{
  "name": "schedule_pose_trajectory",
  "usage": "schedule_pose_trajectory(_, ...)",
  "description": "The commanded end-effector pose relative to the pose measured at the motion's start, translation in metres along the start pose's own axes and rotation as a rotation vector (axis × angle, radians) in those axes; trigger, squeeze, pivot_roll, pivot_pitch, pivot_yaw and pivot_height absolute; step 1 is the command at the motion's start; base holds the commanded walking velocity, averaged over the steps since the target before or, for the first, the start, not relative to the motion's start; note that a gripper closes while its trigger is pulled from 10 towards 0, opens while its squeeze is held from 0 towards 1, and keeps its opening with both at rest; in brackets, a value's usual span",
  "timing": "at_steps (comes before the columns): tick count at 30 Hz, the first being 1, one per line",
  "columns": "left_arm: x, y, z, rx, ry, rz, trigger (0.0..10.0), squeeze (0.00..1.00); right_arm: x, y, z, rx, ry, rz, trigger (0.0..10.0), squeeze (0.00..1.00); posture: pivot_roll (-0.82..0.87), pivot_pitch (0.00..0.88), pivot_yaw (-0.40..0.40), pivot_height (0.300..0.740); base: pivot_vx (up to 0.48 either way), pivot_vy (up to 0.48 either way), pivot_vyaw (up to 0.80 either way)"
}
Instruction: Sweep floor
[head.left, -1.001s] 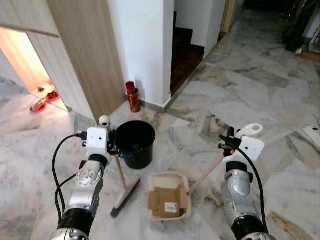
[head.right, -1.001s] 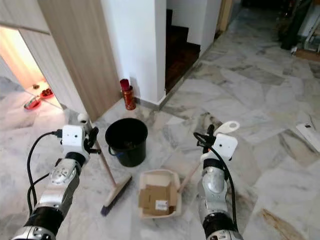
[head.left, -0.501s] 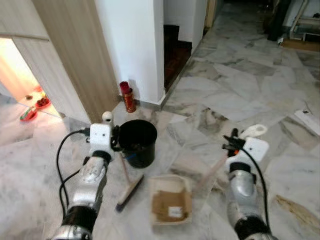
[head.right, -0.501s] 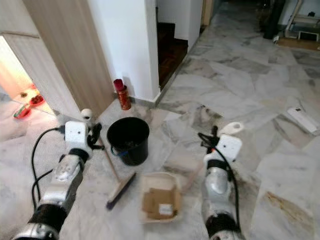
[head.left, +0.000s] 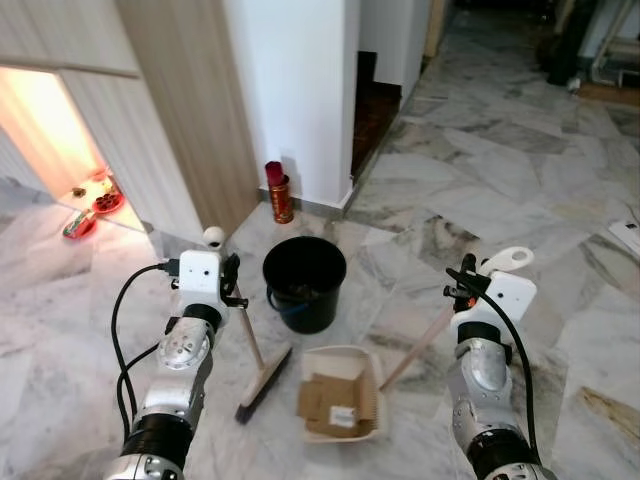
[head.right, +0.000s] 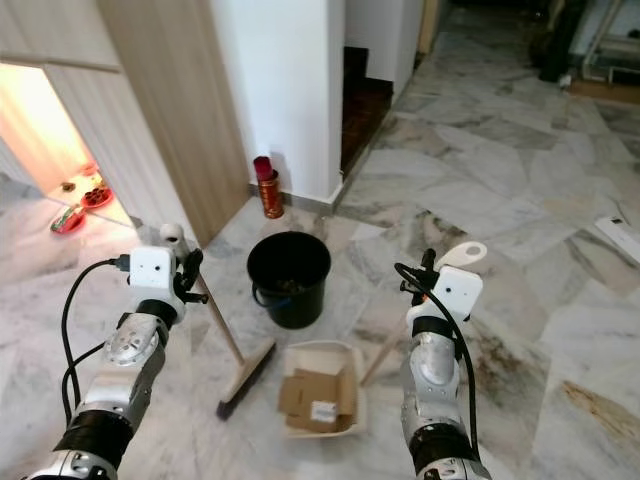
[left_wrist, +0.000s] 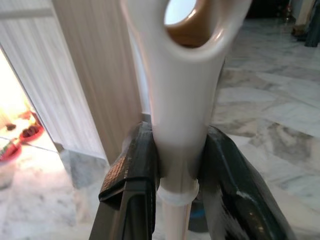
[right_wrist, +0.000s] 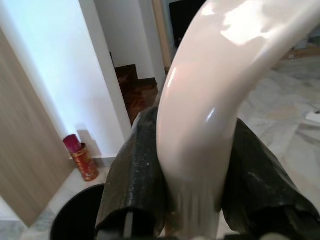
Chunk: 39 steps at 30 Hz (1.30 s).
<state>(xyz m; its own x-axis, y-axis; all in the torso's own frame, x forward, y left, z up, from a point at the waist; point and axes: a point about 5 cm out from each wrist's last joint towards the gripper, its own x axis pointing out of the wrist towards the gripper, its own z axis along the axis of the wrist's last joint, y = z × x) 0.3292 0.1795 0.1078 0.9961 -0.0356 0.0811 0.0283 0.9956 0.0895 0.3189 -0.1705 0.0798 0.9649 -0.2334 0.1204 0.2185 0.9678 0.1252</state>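
Note:
My left gripper (head.left: 231, 284) is shut on the pale handle of a broom (left_wrist: 181, 105), near its top end. The broom slants down to its brush head (head.left: 263, 384) on the marble floor. My right gripper (head.left: 463, 287) is shut on the cream handle (right_wrist: 200, 120) of a long-handled dustpan (head.left: 372, 362). The pan rests flat on the floor between my arms, with flattened cardboard pieces (head.left: 335, 403) inside. The brush head lies just left of the pan, a small gap apart.
A black bucket (head.left: 304, 283) stands just beyond the dustpan. Behind it a red can (head.left: 279, 194) sits against a white wall corner (head.left: 300, 100), beside a wood panel (head.left: 180, 120). Dark steps (head.left: 375, 105) lie further back, red bowls (head.left: 92, 205) in a lit alcove at left.
The whole picture has swung and steadied, so the camera moved. Both grippers keep the same hold on broom and dustpan handle; the pan and brush head have moved across the floor with them.

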Motion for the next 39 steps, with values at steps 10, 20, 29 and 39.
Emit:
schedule_pose_trajectory(10,0.005,-0.002,0.009,0.016,-0.046,0.004,10.0,0.00,0.007,0.007,0.012,0.039,-0.053,0.004,10.0,0.00,0.01,0.000,0.052,0.740,0.000,0.000,0.00)
schedule_pose_trajectory(20,0.005,-0.001,0.009,0.025,-0.048,0.024,10.0,0.00,0.012,0.015,0.026,0.063,-0.108,0.008,10.0,0.00,0.01,0.000,0.048,0.740,0.000,0.000,0.00)
schedule_pose_trajectory(29,0.004,0.020,0.004,0.059,-0.017,0.171,10.0,0.00,0.020,0.027,0.048,0.096,-0.196,0.012,10.0,0.00,0.01,0.000,0.049,0.740,0.000,0.000,0.00)
schedule_pose_trajectory(39,0.002,0.031,-0.001,0.072,0.013,0.237,10.0,0.00,0.024,0.032,0.066,0.129,-0.260,0.012,10.0,0.00,0.01,0.000,0.051,0.740,0.000,0.000,0.00)
